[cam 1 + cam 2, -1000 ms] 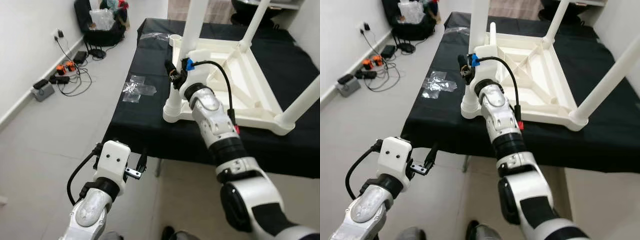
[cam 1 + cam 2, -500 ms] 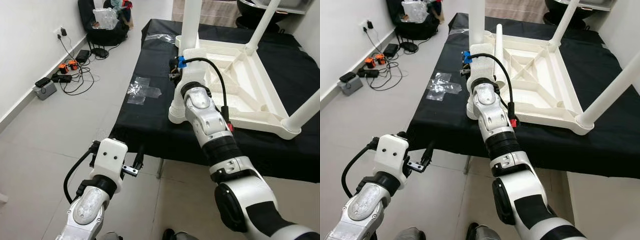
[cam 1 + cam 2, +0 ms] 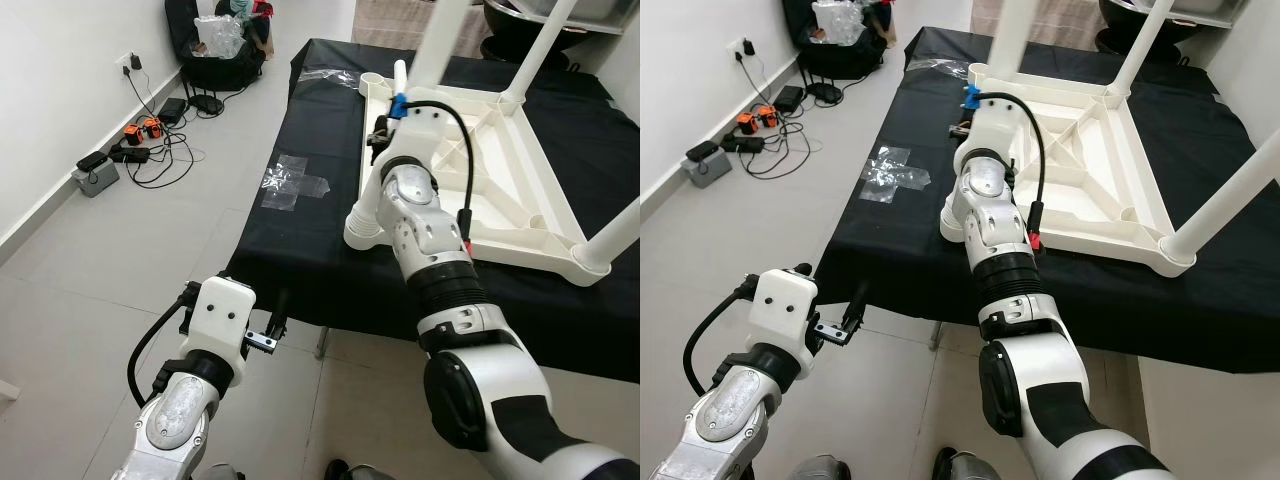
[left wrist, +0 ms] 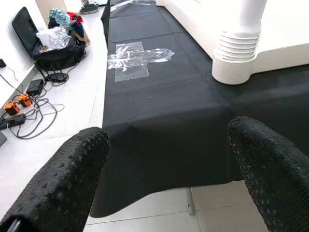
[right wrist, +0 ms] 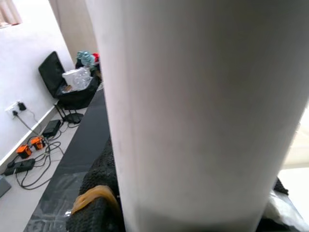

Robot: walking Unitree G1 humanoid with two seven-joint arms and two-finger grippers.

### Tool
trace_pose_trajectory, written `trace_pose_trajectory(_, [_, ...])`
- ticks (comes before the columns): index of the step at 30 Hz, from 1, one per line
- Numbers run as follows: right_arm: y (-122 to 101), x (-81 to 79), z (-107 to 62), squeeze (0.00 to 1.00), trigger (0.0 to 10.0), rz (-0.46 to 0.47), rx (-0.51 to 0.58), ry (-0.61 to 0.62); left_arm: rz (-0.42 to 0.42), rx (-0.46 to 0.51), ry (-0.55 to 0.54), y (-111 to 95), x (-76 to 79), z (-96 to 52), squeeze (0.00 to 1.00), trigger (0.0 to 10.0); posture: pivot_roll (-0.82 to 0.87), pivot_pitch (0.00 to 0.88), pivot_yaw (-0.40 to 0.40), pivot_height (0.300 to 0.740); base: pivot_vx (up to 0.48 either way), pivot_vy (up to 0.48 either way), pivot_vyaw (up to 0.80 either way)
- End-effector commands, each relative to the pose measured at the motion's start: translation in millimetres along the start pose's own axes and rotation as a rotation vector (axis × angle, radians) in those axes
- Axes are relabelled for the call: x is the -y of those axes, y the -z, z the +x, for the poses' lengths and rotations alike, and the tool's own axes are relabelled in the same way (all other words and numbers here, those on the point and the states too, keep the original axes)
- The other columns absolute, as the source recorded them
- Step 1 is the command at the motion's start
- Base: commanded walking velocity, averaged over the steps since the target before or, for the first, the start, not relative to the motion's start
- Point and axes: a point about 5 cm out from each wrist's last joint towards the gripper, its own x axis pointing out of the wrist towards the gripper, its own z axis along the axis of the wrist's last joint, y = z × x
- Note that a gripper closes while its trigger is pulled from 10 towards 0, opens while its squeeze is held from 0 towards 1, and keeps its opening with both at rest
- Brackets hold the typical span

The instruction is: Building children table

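A white children's table [image 3: 500, 160] lies upside down on a black-covered table [image 3: 300, 240], its legs pointing up. The near-left leg [image 3: 438, 45] rises from a ribbed collar [image 3: 365, 225] at the corner and leans to the right at its top. My right gripper [image 3: 383, 135] is shut around this leg just above the frame. In the right wrist view the leg [image 5: 203, 111] sits between the black fingers [image 5: 99, 193]. My left gripper [image 3: 277, 328] hangs open below the table's front edge, its fingers [image 4: 63, 179] wide apart with nothing between them.
Two more white legs [image 3: 540, 45] [image 3: 618, 230] stand at the far and right corners. Clear plastic wrap [image 3: 292, 183] lies on the black cloth. A black bag [image 3: 215, 55], cables and power strips [image 3: 140, 150] lie on the floor by the left wall.
The top of the held leg has swung to the right, and my right arm has reached further over the table. The camera has shifted a little. The left arm has stayed put.
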Motion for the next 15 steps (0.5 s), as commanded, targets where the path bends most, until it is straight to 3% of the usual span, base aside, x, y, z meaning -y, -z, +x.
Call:
trace_pose_trajectory(1, [43.4,23.6,-2.0,0.00,10.0,-0.032,-0.169,0.125,0.006,-0.015,0.009,3.2,2.7,-1.6,0.00,10.0,0.08,0.146,-0.095,0.740,0.000,0.000,0.00])
trace_pose_trajectory(7, [32.6,24.1,-5.1,0.00,10.0,-0.004,-0.079,0.217,0.010,-0.013,0.009,3.8,2.1,-1.6,0.00,10.0,0.08,0.136,-0.094,0.740,0.000,0.000,0.00])
trace_pose_trajectory(15, [31.4,14.4,-14.7,0.00,10.0,-0.057,-0.019,0.234,0.011,-0.010,0.010,3.6,1.8,-1.5,0.00,10.0,0.08,0.131,-0.094,0.740,0.000,0.000,0.00])
